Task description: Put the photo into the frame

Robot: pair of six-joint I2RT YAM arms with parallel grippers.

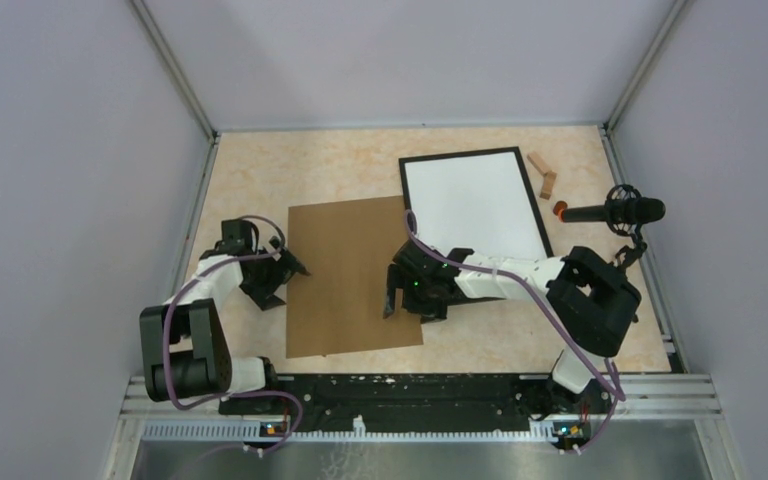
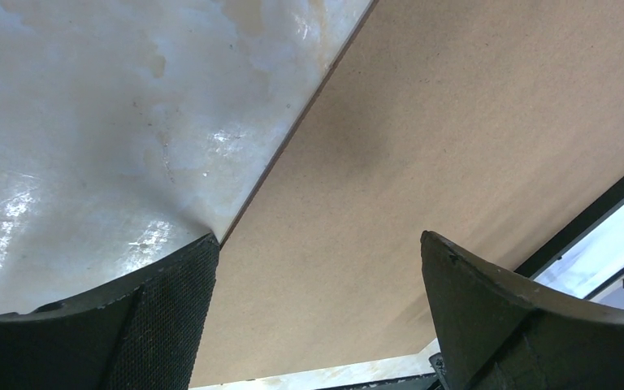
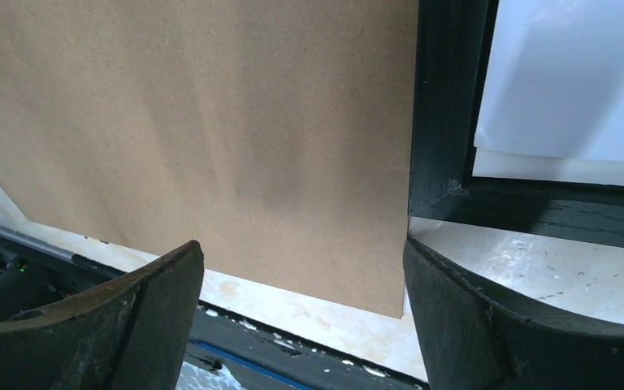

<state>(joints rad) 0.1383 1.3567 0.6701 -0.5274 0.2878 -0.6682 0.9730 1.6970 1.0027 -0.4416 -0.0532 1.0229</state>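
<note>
The black frame (image 1: 460,155) lies flat at the back right with a white sheet (image 1: 472,205) filling its opening. No colourful print shows, so the photo is hidden or face down. A plain brown backing board (image 1: 350,275) lies flat left of the frame, its far right corner touching the frame. My left gripper (image 1: 285,270) is open and empty at the board's left edge; in the left wrist view the gripper (image 2: 318,240) straddles that edge of the board (image 2: 455,122). My right gripper (image 1: 405,300) is open and empty; in its wrist view the gripper (image 3: 302,244) is over the near right corner of the board (image 3: 211,122), beside a corner of the frame (image 3: 443,122).
Two small wooden blocks (image 1: 543,172) lie right of the frame at the back. An orange object (image 1: 559,209) and a black microphone (image 1: 625,211) sit at the right wall. Grey walls close three sides. A black rail (image 1: 410,390) runs along the near edge.
</note>
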